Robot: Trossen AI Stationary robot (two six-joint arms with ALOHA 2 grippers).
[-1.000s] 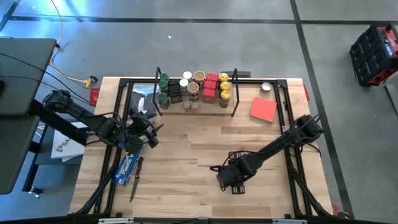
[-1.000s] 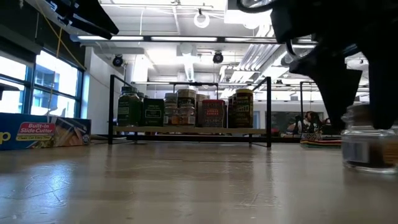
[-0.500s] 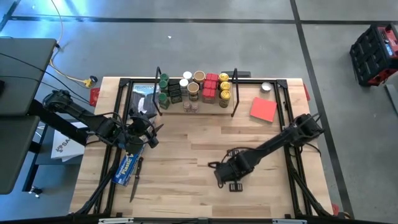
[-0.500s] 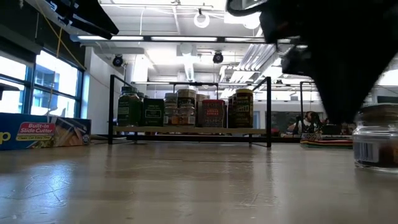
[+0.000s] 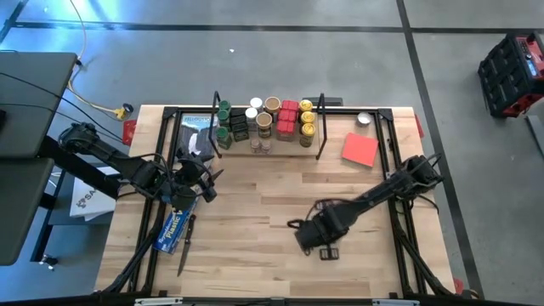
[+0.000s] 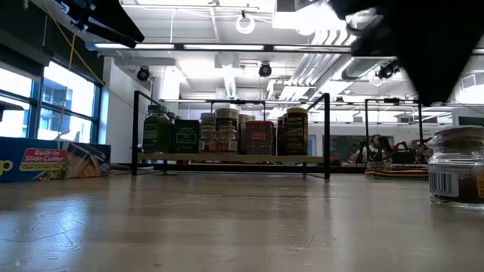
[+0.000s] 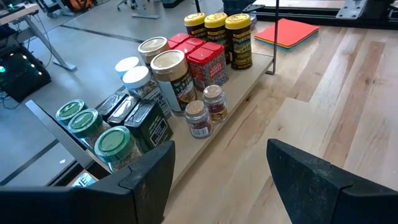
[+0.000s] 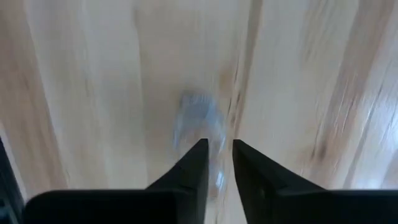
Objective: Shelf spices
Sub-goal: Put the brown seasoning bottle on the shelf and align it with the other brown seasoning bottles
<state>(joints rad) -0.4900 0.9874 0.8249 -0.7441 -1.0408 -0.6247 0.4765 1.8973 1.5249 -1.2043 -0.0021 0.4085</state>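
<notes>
Spices [image 7: 186,68] crowd the wire-framed shelf [image 5: 268,136] along the table's [image 5: 255,221] far edge. Right gripper [image 8: 216,158] points down at mid-table, fingers nearly closed on nothing, a small clear jar [image 6: 457,166] blurred just beyond their tips. Left gripper [image 7: 217,180] hovers wide open and empty near the blue plastic-wrap box [image 5: 176,223]

The pale wooden worktop [image 5: 255,212] carried the wire-framed shelf [image 5: 268,136] at its far edge, a red card [image 5: 359,150] beside it, a blue box [image 5: 176,225] and one small jar [image 6: 456,166] standing alone.
</notes>
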